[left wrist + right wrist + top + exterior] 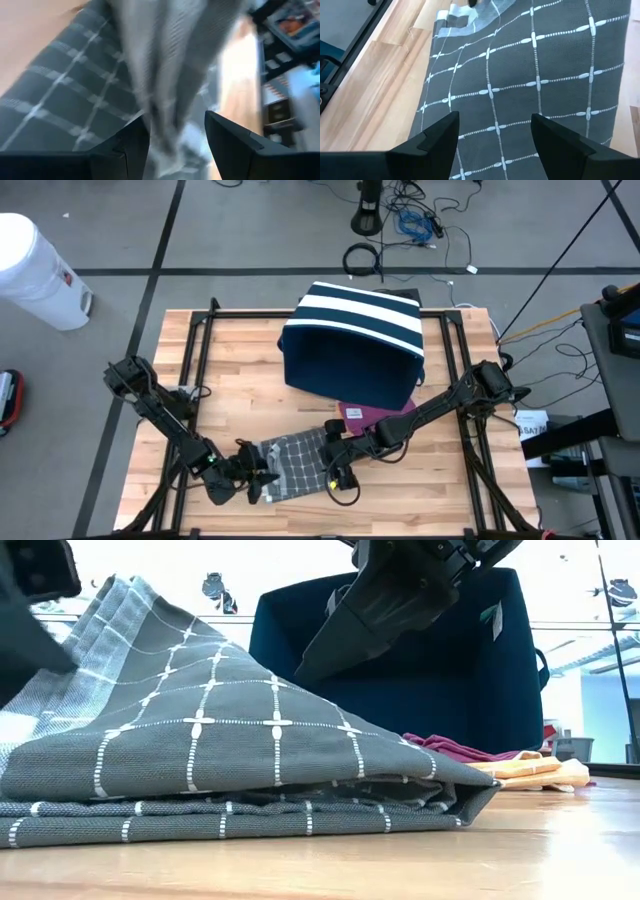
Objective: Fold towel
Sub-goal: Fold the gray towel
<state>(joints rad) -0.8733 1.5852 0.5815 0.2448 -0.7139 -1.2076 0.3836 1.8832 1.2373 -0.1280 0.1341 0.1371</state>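
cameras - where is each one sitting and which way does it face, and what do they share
High view: above the table, looking straight down; both arms, left gripper and right gripper at the grey towel.
Low view: table-top height, level across the towel toward the navy bin; dark arm parts above.
Left wrist view: looks past its own fingers, cloth bunched between them.
Right wrist view: looks down past its open fingers onto the towel.
Shared: every view shows the towel.

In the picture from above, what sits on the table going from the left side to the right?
Left hand part open at the grey checked towel → right hand open above the towel → maroon cloth. The striped navy bin sits behind them.
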